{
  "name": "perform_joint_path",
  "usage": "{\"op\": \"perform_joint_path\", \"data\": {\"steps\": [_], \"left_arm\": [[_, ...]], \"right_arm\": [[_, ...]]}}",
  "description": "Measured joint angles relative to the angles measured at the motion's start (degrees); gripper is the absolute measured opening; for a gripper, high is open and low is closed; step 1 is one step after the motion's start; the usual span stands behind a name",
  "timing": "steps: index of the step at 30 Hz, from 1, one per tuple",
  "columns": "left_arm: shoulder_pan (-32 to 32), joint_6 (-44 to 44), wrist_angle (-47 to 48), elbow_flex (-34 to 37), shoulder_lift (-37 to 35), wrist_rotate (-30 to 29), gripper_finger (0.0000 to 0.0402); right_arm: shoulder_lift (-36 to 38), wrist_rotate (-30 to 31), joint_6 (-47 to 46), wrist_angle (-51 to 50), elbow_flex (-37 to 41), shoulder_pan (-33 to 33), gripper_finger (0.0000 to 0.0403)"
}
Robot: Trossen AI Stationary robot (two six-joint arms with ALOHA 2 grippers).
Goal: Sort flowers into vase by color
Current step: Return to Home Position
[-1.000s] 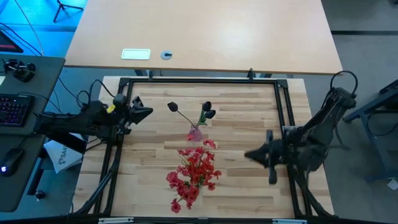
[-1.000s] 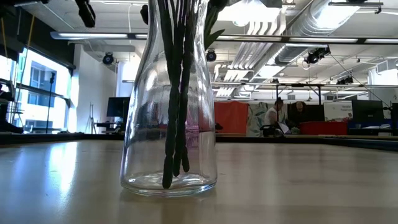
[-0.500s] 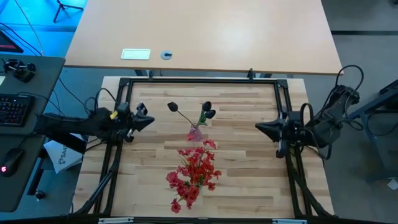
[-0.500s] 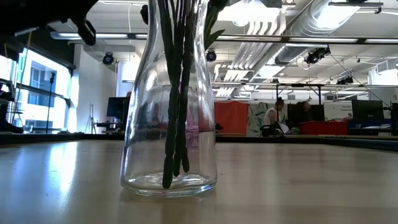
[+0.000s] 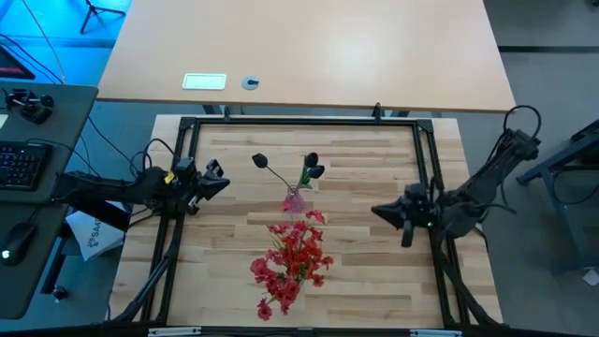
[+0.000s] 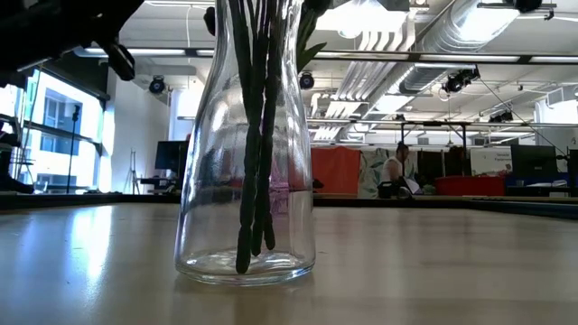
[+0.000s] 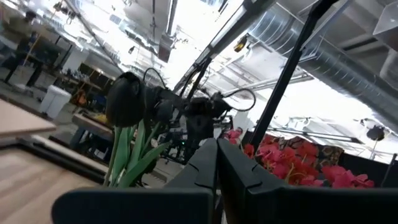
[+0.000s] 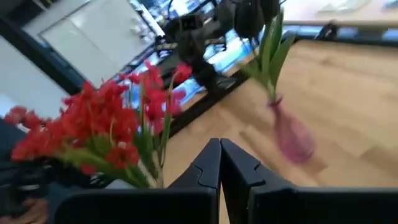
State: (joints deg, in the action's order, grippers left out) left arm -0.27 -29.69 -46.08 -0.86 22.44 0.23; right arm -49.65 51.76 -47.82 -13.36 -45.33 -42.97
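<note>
Left gripper hovers at the left edge of the table, fingers pressed together. Mid-table, red flowers stand in the clear vase, dark flowers in the pink vase. Light, floppy things, best pinched mid-stem, I'd say. Only the low view shows stems reaching the vase floor. Right gripper is moving at the right edge, fingers together.
</note>
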Motion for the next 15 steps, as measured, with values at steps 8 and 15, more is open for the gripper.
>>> {"op": "perform_joint_path", "data": {"steps": [8,15], "left_arm": [[0.0,-0.7,3.0,0.0,0.0,0.0,0.0],[0.0,-0.7,7.0,0.0,0.0,0.0,0.0]], "right_arm": [[10.1,-20.6,15.3,26.8,16.9,14.2,0.0],[24.3,-40.9,26.4,27.7,26.9,28.6,0.0]]}}
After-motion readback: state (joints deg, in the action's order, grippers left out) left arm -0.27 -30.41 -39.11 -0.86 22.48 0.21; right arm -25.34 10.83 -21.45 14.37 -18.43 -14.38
